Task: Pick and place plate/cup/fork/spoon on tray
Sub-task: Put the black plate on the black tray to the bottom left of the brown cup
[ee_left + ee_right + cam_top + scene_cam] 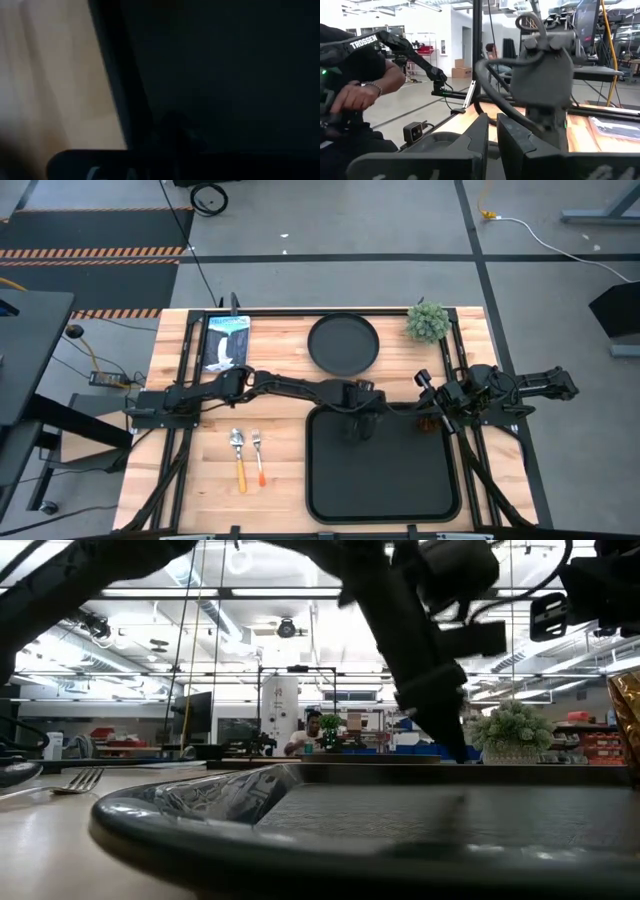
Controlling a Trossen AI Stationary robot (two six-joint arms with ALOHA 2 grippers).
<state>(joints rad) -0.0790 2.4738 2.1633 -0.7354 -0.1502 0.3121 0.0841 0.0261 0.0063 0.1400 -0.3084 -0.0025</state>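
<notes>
Our left gripper (358, 423) hangs low over the tray (384, 500), near its back-left corner; we cannot tell how its fingers stand or whether they hold anything. Our right gripper (424, 383) waits beside the tray's right rim, its fingers nearly together and empty as far as the wrist view shows. The cup (428, 422) seems to sit just inside the tray's back-right corner. The plate (343, 344) lies behind the tray on the tabletop (280, 480); the spoon (239, 457) and fork (258, 455) lie side by side to its left. As we judge it, only the cup is placed so far, so the other three remain.
</notes>
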